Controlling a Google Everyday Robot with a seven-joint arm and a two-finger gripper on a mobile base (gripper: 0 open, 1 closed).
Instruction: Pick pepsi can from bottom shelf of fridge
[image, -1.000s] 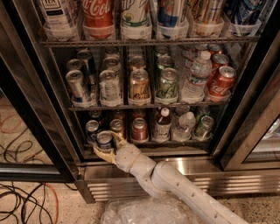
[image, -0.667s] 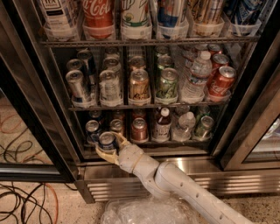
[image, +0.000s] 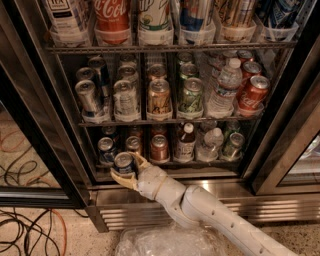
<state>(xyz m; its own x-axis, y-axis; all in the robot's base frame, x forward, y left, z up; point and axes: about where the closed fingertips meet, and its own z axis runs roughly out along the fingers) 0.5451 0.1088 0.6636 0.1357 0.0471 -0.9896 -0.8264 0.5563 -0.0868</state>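
currently tool (image: 125, 167) clamped on pepsi can (image: 123, 161) at bottom shelf (image: 210, 162) front; risk: tilted grip slips on withdrawal, or can clips neighbouring can (image: 106, 146).

Take the bronze can (image: 159, 148) at the front of the bottom shelf (image: 200, 163) of the fridge (image: 225, 202) as your marker. Just left of it you see another can (image: 133, 145), and further left a blue can (image: 106, 149). Left of the bronze can and forward of it, at the shelf's front edge, stands the pepsi can (image: 122, 160), with the gripper (image: 123, 166) clasped on its sides. Right of the bronze can you have a dark bottle (image: 186, 142) with a red cap, then a clear water bottle (image: 212, 144), then a green can (image: 233, 145).
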